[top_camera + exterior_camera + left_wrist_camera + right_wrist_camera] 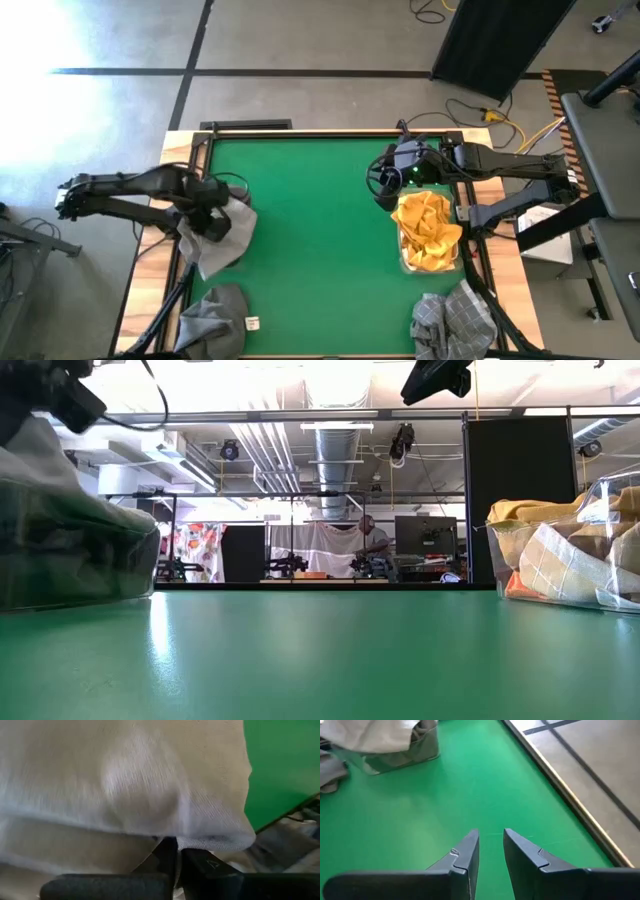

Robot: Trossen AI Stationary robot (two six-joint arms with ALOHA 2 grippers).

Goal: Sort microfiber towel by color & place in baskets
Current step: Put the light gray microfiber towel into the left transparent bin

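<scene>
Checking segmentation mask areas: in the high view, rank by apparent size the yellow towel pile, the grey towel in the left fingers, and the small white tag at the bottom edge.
1. Yellow towel pile, heaped in the right basket.
2. Grey towel in the left fingers; looks close to the pile, so the order of these two is unsure.
3. White tag, clearly smallest.

green-topped desk [320, 240] with a pale wooden rim, seen from above. on its right side sits a clear basket [428, 262] heaped with orange-yellow towels [428, 230]. at the left edge a second basket [75, 565] sits with a grey towel [222, 235] draped over it. along the near edge lie two more grey towels, one at the left corner [215, 318] with a white tag, one at the right corner [452, 322]. the middle of the desk is bare green.
</scene>
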